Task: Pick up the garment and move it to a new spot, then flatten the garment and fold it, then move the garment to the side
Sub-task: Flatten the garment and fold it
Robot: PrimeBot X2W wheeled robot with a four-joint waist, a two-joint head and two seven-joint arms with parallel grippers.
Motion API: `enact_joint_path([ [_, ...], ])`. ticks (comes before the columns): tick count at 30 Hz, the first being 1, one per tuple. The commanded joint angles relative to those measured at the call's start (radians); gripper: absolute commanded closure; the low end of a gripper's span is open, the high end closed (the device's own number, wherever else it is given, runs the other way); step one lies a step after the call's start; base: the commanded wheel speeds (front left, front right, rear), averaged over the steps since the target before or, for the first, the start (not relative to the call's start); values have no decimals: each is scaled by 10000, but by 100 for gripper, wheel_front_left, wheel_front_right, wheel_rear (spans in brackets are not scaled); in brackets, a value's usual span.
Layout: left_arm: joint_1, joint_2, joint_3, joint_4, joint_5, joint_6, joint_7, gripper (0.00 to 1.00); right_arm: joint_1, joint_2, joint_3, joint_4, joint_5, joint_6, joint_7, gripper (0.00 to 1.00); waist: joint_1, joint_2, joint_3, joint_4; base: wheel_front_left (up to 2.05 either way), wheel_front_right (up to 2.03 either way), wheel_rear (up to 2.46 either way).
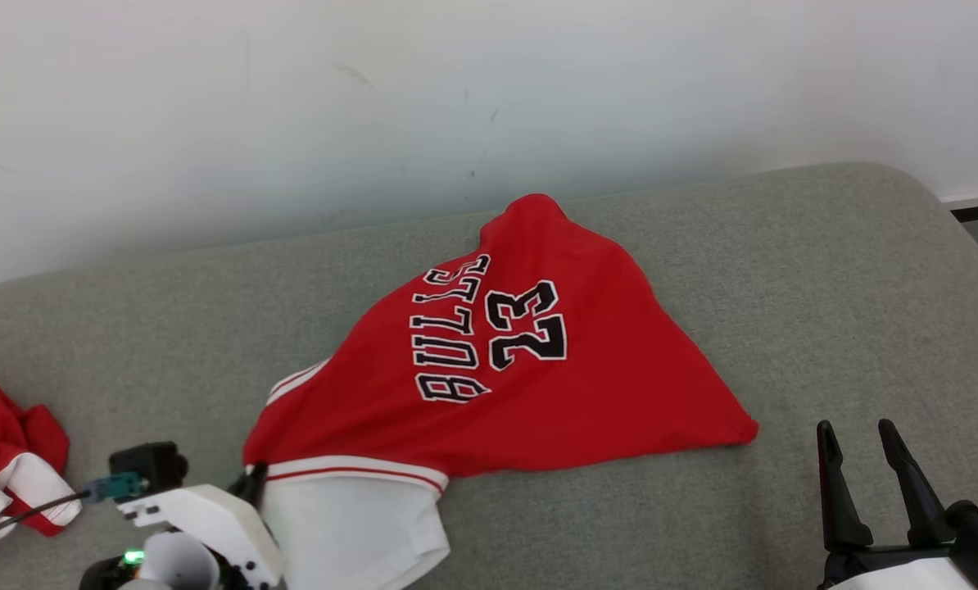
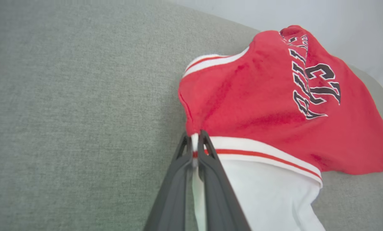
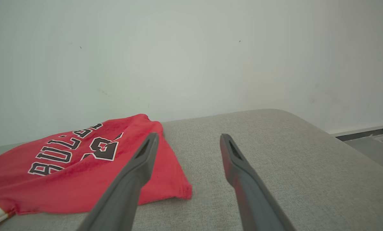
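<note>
Lower left of the head view: the left gripper (image 2: 195, 136) was closed on the white-trimmed edge of the red garment (image 1: 522, 369), pinching fabric between its two dark fingers. Lower right: the right gripper (image 1: 856, 426) stood with jaws apart, holding nothing, near the garment's right corner. The garment lay spread across the centre of the grey cushion (image 1: 825, 287), lettering "BULLS 23" facing up, with a second red-and-white cloth (image 1: 6, 459) at the left edge and a pale wall (image 1: 292, 98) beyond.

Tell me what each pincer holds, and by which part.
Left pincer pinches the red jersey at its white-trimmed edge. Right pincer is open, empty.
</note>
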Motion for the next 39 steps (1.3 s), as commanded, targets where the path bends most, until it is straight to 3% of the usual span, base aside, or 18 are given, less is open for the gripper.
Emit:
enact_joint_path([
  [1, -139, 246, 115, 88, -37, 71, -51, 100, -96, -27, 19, 2, -3, -19, -28, 0, 0, 0, 33, -2, 0, 0, 0],
  [11, -622, 790, 437, 1275, -134, -57, -520, 100, -222, -189, 93, 88, 57, -19, -29, 0, 0, 0, 213, -127, 0, 0, 0],
  [12, -664, 801, 446, 1433, -147, -98, -571, 64, -220, -202, 100, 99, 63, -19, -29, 0, 0, 0, 208, -135, 0, 0, 0],
  [13, -695, 808, 441, 1578, -149, -122, -667, 0, -222, -209, 106, 114, 71, -19, -29, 0, 0, 0, 195, -141, 0, 0, 0],
  [21, -410, 537, 443, 1581, -162, -368, -1961, 0, 20, -242, 75, 218, 21, -19, -29, 0, 0, 0, -100, -11, 0, 0, 0],
  [27, 111, 412, 228, 713, 128, -715, -3262, 0, 178, -588, 355, 232, -23, -19, -29, 0, 0, 0, -531, 268, 0, 0, 0],
  [30, 470, 422, 89, 258, 476, -412, -3696, 0, 165, -668, 449, 178, 52, -19, -29, 0, 0, 0, -671, 372, 0, 0, 0],
  [39, 1810, 211, -117, -2030, 1104, -407, -4836, 0, 374, -697, 515, -219, 114, -20, -29, 0, 0, 0, -1052, 576, 0, 0, 0],
])
